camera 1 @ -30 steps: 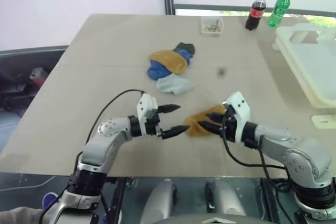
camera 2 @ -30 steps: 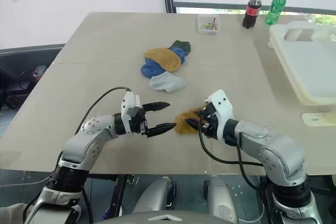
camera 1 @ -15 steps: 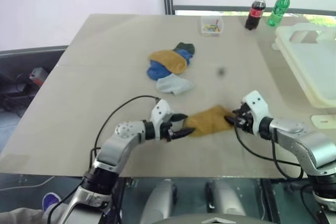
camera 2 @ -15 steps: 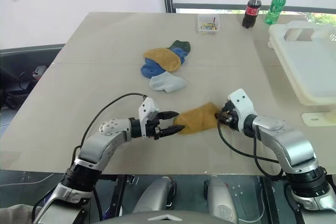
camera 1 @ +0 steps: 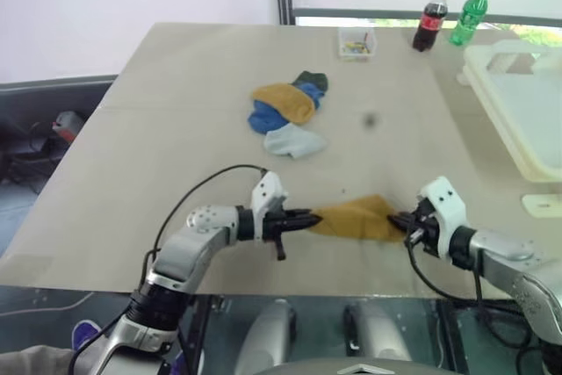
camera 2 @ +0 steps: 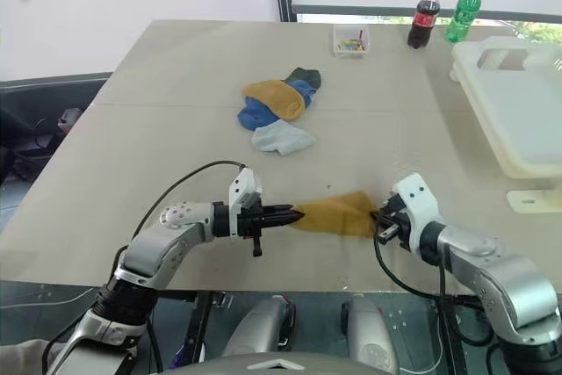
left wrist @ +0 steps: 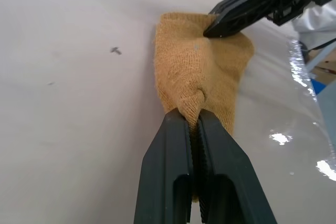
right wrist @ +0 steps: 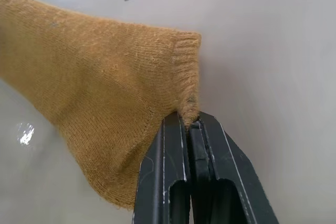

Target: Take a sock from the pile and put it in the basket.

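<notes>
Stretching a mustard sock (camera 1: pixel 356 218) taut near the table's (camera 1: pixel 158 147) front edge, left gripper (camera 1: pixel 309 217) and right gripper (camera 1: pixel 399 221) each pinched shut on an end. Behind, the pile (camera 1: pixel 287 111) of socks mid-table. Far right, the cream basket (camera 1: pixel 518 103), interior bare where visible. At the back, a small clear box (camera 1: pixel 355 42) holding small colourful bits, beside two bottles (camera 1: pixel 446 17).

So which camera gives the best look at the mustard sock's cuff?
The right wrist view: the mustard sock's ribbed cuff sits pinched in the right gripper. The left wrist view shows the left gripper pinching its other end; the eye views show it stretched between both.
</notes>
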Robot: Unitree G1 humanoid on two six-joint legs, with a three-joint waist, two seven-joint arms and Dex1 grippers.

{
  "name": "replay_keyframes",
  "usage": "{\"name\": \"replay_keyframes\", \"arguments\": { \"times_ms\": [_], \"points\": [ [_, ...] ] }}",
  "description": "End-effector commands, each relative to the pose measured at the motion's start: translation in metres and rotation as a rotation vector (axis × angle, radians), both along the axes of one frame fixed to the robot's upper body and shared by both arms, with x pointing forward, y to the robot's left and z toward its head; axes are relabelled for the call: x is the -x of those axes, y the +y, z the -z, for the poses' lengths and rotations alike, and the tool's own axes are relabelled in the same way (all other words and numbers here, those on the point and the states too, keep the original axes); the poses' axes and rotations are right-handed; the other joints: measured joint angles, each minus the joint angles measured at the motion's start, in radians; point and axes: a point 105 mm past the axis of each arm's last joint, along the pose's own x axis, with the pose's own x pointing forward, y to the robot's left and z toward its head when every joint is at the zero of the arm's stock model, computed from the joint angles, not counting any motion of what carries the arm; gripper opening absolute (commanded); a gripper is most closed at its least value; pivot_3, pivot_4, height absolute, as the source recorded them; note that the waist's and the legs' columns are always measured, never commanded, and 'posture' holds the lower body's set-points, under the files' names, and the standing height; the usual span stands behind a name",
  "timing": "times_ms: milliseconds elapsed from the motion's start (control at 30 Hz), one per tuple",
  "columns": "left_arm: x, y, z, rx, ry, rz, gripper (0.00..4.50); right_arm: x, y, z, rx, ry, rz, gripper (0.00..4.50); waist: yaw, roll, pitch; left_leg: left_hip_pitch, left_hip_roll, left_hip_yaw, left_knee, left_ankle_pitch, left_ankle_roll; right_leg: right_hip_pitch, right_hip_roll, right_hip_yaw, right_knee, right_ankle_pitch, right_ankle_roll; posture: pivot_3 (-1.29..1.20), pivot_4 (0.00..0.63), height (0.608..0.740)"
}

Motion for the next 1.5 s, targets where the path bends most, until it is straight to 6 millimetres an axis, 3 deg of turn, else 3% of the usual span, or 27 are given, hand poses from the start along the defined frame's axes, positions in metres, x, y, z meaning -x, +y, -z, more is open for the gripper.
{"name": "replay_keyframes", "arguments": {
  "times_ms": [33,233,467,500,633,800,967,1033,1133,1200,1300,1400,1500],
  "points": [
    [-0.001,-0.015,-0.013,0.024,-0.036,0.056,0.08,-0.006,-0.017,-0.012,0.039,-0.069,0.095,0.00,0.000,0.000,0.000,0.000,0.000,0.000,0.000,0.000,0.000,0.000,0.000,0.000,0.000,0.000,0.000,0.00,0.150,0.740],
    [-0.016,-0.034,-0.010,0.011,-0.057,0.079,0.08,-0.010,-0.042,-0.010,0.089,-0.079,0.161,0.00,-0.002,0.000,0.000,0.000,0.000,0.000,0.000,0.000,0.000,0.000,0.001,0.000,0.000,0.000,0.000,0.00,0.150,0.740],
    [-0.023,-0.040,0.004,0.009,-0.017,0.048,0.08,-0.016,-0.036,-0.008,0.110,-0.092,0.085,0.00,-0.003,0.000,0.000,0.000,0.000,0.001,0.000,0.000,0.000,0.000,0.001,0.001,0.000,0.000,0.000,0.00,0.150,0.740],
    [-0.022,-0.040,0.006,0.011,-0.003,0.048,0.73,-0.016,-0.035,-0.008,0.106,-0.092,0.074,0.31,-0.003,0.000,0.000,0.000,0.000,0.001,0.000,0.000,0.000,0.000,0.001,0.001,0.000,0.000,0.000,0.00,0.150,0.740],
    [-0.028,-0.027,0.003,0.008,-0.074,-0.026,2.01,-0.016,-0.033,-0.019,0.097,-0.140,0.048,1.65,-0.003,0.000,0.000,0.000,0.000,0.001,0.000,0.000,0.000,0.000,0.001,0.001,0.000,0.000,0.000,0.00,0.150,0.740],
    [-0.045,0.009,-0.022,-0.008,-0.314,-0.269,2.98,-0.022,-0.020,-0.069,-0.041,-0.342,-0.019,1.73,-0.006,0.000,0.000,0.001,0.001,0.002,0.000,0.000,0.000,0.000,0.001,0.002,0.000,0.000,0.000,0.00,0.150,0.740],
    [-0.090,0.035,-0.044,-0.085,-0.451,-0.576,2.98,-0.027,0.002,-0.099,-0.099,-0.503,-0.124,1.73,0.014,-0.001,0.000,0.001,0.000,-0.001,0.001,0.000,0.000,0.002,0.001,-0.001,0.000,0.000,0.000,0.00,0.150,0.740],
    [-0.104,0.035,-0.053,-0.109,-0.503,-0.625,2.98,-0.026,0.011,-0.098,-0.077,-0.523,-0.191,1.73,0.022,-0.001,0.000,0.001,-0.001,-0.002,0.002,0.000,0.000,0.003,0.000,-0.002,0.000,0.001,0.001,0.00,0.150,0.740],
    [-0.113,0.031,-0.061,-0.086,-0.509,-0.632,3.08,-0.029,0.013,-0.097,-0.066,-0.547,-0.204,2.51,0.023,-0.001,0.000,0.001,-0.004,-0.002,0.002,0.000,0.000,0.003,0.000,-0.002,-0.001,0.001,0.001,0.00,0.150,0.740],
    [-0.109,0.027,-0.053,-0.090,-0.466,-0.581,3.08,-0.030,0.014,-0.095,-0.043,-0.561,-0.216,3.64,0.021,-0.001,0.000,0.001,-0.004,-0.002,0.002,0.000,0.000,0.003,-0.001,-0.002,-0.001,0.001,0.001,0.00,0.150,0.740],
    [-0.097,0.022,-0.039,-0.102,-0.415,-0.509,3.08,-0.028,0.019,-0.085,-0.012,-0.516,-0.261,4.45,0.010,-0.001,0.000,0.000,-0.004,-0.001,0.001,0.000,0.000,0.002,-0.002,-0.001,-0.001,0.001,0.001,0.00,0.150,0.740],
    [-0.088,0.022,-0.030,-0.113,-0.385,-0.480,3.08,-0.021,0.031,-0.057,0.020,-0.406,-0.315,4.45,0.000,-0.001,0.000,0.000,-0.003,-0.001,0.000,0.000,0.000,0.001,-0.002,-0.001,0.000,0.001,0.001,0.00,0.150,0.740],
    [-0.081,0.022,-0.028,-0.106,-0.355,-0.443,3.08,-0.020,0.039,-0.041,-0.071,-0.304,-0.260,4.45,0.000,-0.001,0.000,0.000,-0.002,-0.002,0.000,0.000,0.000,0.001,-0.001,-0.002,0.000,0.001,0.001,0.00,0.150,0.740]
  ]
}}
